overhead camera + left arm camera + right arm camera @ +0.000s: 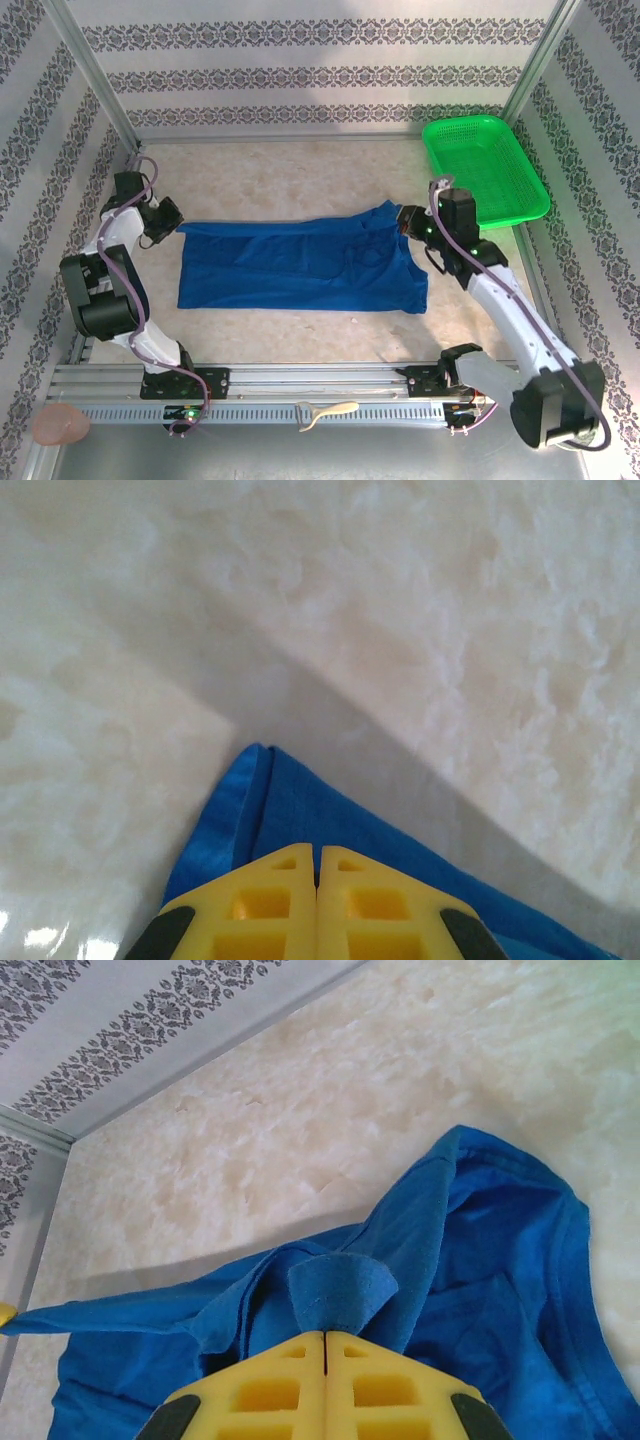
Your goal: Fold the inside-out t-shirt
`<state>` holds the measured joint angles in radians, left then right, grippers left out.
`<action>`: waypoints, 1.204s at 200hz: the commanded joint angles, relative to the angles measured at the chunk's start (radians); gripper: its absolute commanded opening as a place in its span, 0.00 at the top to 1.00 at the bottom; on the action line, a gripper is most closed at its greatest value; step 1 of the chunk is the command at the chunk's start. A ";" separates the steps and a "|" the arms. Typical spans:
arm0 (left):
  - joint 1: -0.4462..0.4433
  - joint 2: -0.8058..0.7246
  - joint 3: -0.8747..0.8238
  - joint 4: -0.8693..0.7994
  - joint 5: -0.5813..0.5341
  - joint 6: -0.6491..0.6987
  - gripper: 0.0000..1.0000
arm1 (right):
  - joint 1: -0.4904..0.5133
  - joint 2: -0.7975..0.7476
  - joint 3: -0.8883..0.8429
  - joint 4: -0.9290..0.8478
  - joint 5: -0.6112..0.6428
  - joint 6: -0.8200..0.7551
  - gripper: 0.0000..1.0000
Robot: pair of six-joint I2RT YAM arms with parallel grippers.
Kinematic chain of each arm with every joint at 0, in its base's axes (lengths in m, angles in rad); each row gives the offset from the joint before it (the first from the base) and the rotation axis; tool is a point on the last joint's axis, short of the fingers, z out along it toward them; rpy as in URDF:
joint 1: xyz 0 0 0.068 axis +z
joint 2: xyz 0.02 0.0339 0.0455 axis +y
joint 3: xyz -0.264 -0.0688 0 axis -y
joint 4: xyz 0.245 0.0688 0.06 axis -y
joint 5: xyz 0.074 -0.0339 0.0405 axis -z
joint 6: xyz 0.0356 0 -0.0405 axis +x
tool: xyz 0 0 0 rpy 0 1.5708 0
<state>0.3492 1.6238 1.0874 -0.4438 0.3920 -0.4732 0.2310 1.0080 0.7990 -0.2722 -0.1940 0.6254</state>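
- I see the left pincer (pixel 317 855) clenched on a corner of the t-shirt (pixel 300 265), and the right pincer (pixel 326 1340) clenched on a fold.
- The shirt lies on the surface (pixel 300 170) between the pincers, long axis pincer to pincer.

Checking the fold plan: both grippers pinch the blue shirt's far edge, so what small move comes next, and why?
Probably open both grippers and let go of the far edge. The left gripper is shut on the shirt's far left corner, the right gripper on a bunched flap at its right end, and the cloth lies spread flat between them.
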 commanded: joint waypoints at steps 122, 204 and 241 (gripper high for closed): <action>-0.051 -0.130 -0.050 0.046 0.071 -0.090 0.23 | 0.182 -0.078 -0.129 -0.156 0.140 0.033 0.57; -0.163 0.116 0.000 0.050 0.030 -0.039 0.22 | 0.372 0.241 -0.130 -0.003 0.215 0.213 0.50; -0.163 0.146 -0.011 0.066 0.025 -0.041 0.22 | 0.379 0.304 -0.127 0.004 0.260 0.250 0.48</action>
<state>0.1852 1.7531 1.0611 -0.3916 0.4324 -0.5327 0.5983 1.2858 0.6575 -0.2905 0.0010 0.8261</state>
